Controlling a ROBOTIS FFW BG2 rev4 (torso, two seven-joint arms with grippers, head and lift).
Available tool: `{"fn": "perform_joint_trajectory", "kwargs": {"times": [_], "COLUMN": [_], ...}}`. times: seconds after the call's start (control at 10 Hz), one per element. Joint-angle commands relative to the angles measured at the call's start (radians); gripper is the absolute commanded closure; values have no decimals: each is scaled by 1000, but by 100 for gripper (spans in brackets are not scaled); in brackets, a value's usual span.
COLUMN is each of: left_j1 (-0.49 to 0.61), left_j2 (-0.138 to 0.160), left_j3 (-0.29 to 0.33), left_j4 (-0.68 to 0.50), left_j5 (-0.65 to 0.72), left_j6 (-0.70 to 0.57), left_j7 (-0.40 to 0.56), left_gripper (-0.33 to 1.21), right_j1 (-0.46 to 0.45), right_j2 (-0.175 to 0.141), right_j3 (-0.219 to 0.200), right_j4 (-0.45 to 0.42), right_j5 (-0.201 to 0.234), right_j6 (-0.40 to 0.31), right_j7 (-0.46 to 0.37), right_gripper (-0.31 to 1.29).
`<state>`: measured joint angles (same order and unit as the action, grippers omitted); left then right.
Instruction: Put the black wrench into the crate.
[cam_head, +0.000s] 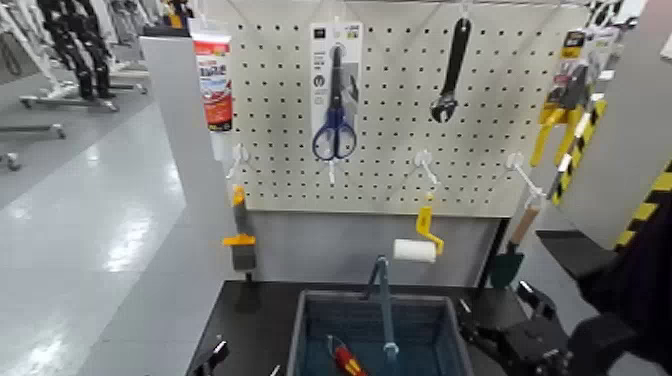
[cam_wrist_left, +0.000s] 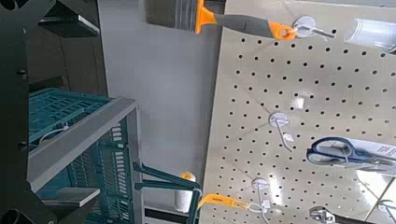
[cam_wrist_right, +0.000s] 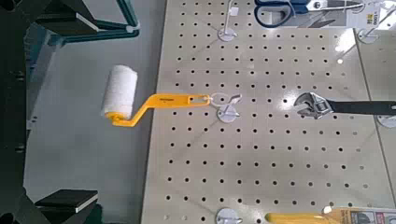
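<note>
Nearest, the left end effector (cam_wrist_left: 93, 110) is open and empty at the crate's left side, kept out of the way, I judge, since the wrench hangs towards the other arm. The right end effector (cam_wrist_right: 91, 108) is open too, with nothing between its fingers, low by the crate's right side; spread like this, it looks ready to go up and take a slim handle.

The crate (cam_head: 300, 330) sits on the dark worktop (cam_head: 260, 312) in front of the board, probably so that a tool taken down has a short way to travel. A red-and-yellow tool (cam_head: 347, 358) lies inside. The crate's handle (cam_head: 386, 305) stands upright across the opening, so the wrench should go in to one side of it.

Beyond, the brush (cam_head: 241, 240), paint roller (cam_head: 415, 250) and trowel (cam_head: 507, 265) hang on the lower hooks; the roller is below the wrench, so a low, straight approach could knock it.

Farther up the pegboard (cam_head: 400, 60), the black wrench (cam_head: 453, 65) hangs by its handle end, jaw down, between the scissors (cam_head: 335, 130) and the pliers (cam_head: 558, 120). Gripping the handle and lifting it clear of the hook before pulling away seems the next need; a straight pull could snag.
</note>
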<state>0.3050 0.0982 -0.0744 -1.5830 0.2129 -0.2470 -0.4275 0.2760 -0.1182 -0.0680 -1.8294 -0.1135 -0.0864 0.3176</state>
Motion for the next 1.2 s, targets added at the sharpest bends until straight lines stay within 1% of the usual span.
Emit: {"fn": "perform_joint_trajectory", "kwargs": {"times": [0.1,0.2,0.3,0.4,0.5,0.8,0.9,1.2], "left_j1": [-7,-11,-15,-17,-20,-26,-29,-37], "left_j2": [0,0,2,3,5,6,12,23], "left_j3": [-5,-7,-8,-10,-13,-16,-21,-31], "left_j4": [5,8,9,11,12,15,15,20], "left_j5": [0,2,3,6,6,11,13,25], "left_j6": [2,2,2,2,2,2,2,2], "left_j7": [-2,-4,-5,-5,-5,-7,-7,-7], "left_gripper": [10,10,10,10,10,10,10,10], "right_j1": [-101,-149,-198,-239,-279,-414,-465,-586], "right_j2": [-21,-32,-54,-78,-92,-127,-144,-176], "right_j3": [-7,-1,14,28,31,48,66,111], "right_j4": [-5,-5,-4,-7,-10,4,18,68], "right_j5": [-2,-5,-11,-25,-37,-80,-101,-146], "right_j6": [56,74,103,145,183,244,266,294], "right_j7": [23,29,37,43,63,97,104,153], "right_gripper": [7,7,7,7,8,8,8,8]}}
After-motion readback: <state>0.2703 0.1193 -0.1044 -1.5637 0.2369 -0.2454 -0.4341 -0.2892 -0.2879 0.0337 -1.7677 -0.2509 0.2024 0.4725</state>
